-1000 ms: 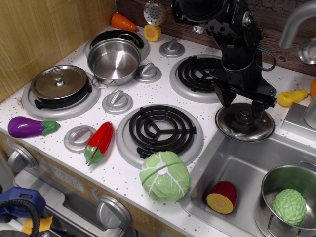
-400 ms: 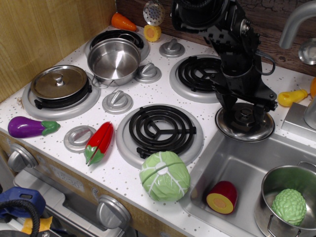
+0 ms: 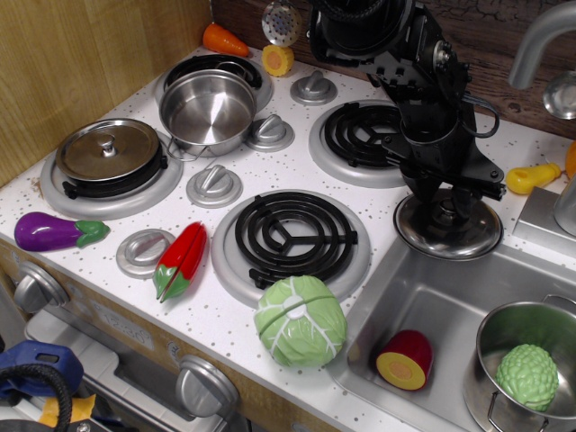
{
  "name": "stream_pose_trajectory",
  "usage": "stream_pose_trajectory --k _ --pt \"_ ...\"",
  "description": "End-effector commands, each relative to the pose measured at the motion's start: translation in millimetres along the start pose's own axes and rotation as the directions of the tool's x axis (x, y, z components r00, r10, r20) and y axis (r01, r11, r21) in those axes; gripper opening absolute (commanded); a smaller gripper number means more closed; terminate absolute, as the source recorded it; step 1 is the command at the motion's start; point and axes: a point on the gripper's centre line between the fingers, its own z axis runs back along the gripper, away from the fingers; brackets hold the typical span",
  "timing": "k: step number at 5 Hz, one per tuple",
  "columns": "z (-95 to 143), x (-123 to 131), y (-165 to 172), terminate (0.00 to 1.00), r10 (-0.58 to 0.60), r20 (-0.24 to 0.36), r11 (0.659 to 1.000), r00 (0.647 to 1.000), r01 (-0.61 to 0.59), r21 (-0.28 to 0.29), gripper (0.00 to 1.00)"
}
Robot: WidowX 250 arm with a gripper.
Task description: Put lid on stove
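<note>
The shiny steel lid [image 3: 450, 241] lies flat on the white speckled stove [image 3: 225, 306], at its right edge between the back right burner [image 3: 360, 135] and the sink [image 3: 418, 292]. My black gripper [image 3: 447, 205] points down at a tilt onto the lid. Its fingers stand close on either side of the small centre knob and seem to clasp it. The lid rests on the surface. The front right burner [image 3: 290, 236] is bare.
A duller lid [image 3: 108, 150] covers the front left burner and a steel pot [image 3: 207, 110] stands on the back left one. A cabbage [image 3: 300, 320], red pepper [image 3: 183, 259], eggplant [image 3: 56, 231] and grey knobs [image 3: 213, 183] lie on the stove. The sink holds a second pot [image 3: 526, 360].
The gripper has come down a little onto the lid and its fingers have drawn in around the knob. The lid has barely shifted.
</note>
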Motion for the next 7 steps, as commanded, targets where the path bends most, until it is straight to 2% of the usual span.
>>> stream_pose_trajectory --k 1,2,3,6,7 --pt "8 5 -1 0.0 -0.002 0.026 1.0 1.0 0.002 0.004 0.0" --pt "16 11 -1 0.0 -0.021 0.014 1.0 1.0 0.021 0.014 0.0" --pt "39 23 6 0.0 -0.052 -0.032 0.996 0.998 0.054 0.066 0.0" --pt "62 38 52 0.0 -0.206 0.037 0.962 0.978 0.196 0.193 0.0" --pt "54 41 63 0.0 -0.237 0.078 0.951 0.968 0.215 0.221 0.0"
